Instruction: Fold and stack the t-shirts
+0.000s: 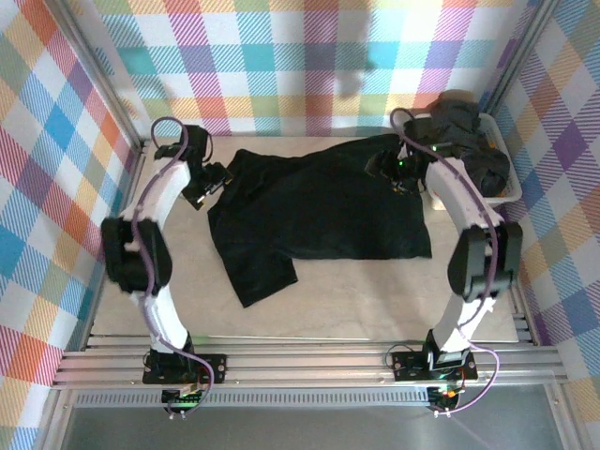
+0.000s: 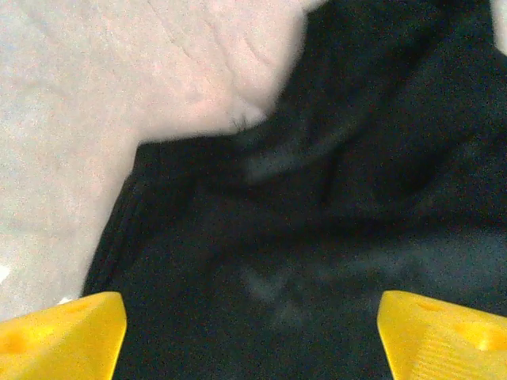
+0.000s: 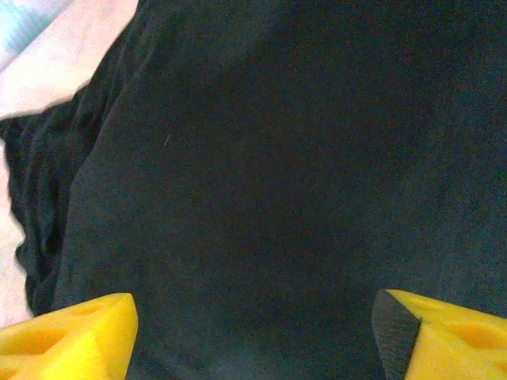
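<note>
One black t-shirt [image 1: 319, 211] lies spread on the pale table, one sleeve pointing toward the near left. My left gripper [image 1: 211, 183] hovers at the shirt's far left edge. In the left wrist view the left gripper [image 2: 253, 336] is open, its yellow fingertips [image 2: 71, 332] wide apart above dark cloth [image 2: 317, 198]. My right gripper [image 1: 396, 172] sits over the shirt's far right corner. It is also open in the right wrist view [image 3: 253, 336], with black fabric [image 3: 277, 158] below and nothing pinched. More black t-shirts [image 1: 464, 127] are heaped at the back right.
A white plastic basket [image 1: 513, 173] at the back right holds the heap of dark cloth. Plaid walls close in the table on three sides. Bare table [image 1: 375, 300] stretches in front of the shirt, and a metal rail [image 1: 300, 361] runs along the near edge.
</note>
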### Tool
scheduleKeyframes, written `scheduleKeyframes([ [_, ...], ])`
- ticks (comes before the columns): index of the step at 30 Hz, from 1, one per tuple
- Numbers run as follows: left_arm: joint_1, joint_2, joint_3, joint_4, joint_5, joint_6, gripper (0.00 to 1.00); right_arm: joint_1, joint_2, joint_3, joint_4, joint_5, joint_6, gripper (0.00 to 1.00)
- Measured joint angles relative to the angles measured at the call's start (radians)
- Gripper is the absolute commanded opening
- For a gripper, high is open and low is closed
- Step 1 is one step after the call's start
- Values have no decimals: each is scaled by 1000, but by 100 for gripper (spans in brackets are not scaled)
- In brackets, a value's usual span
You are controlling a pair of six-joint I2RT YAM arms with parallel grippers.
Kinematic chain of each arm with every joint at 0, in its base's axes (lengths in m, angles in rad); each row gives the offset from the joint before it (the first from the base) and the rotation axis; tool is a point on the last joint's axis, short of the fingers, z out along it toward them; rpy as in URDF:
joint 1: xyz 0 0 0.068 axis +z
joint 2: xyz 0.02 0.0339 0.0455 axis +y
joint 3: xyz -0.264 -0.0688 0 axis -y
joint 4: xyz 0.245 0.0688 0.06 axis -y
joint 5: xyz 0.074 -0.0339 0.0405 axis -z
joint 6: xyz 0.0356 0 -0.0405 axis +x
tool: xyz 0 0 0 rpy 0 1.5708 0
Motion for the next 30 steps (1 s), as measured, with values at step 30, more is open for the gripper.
scheduleKeyframes([
  [30, -108, -89, -639, 439, 48, -171, 35, 89, 119, -361, -12, 60, -63, 57],
])
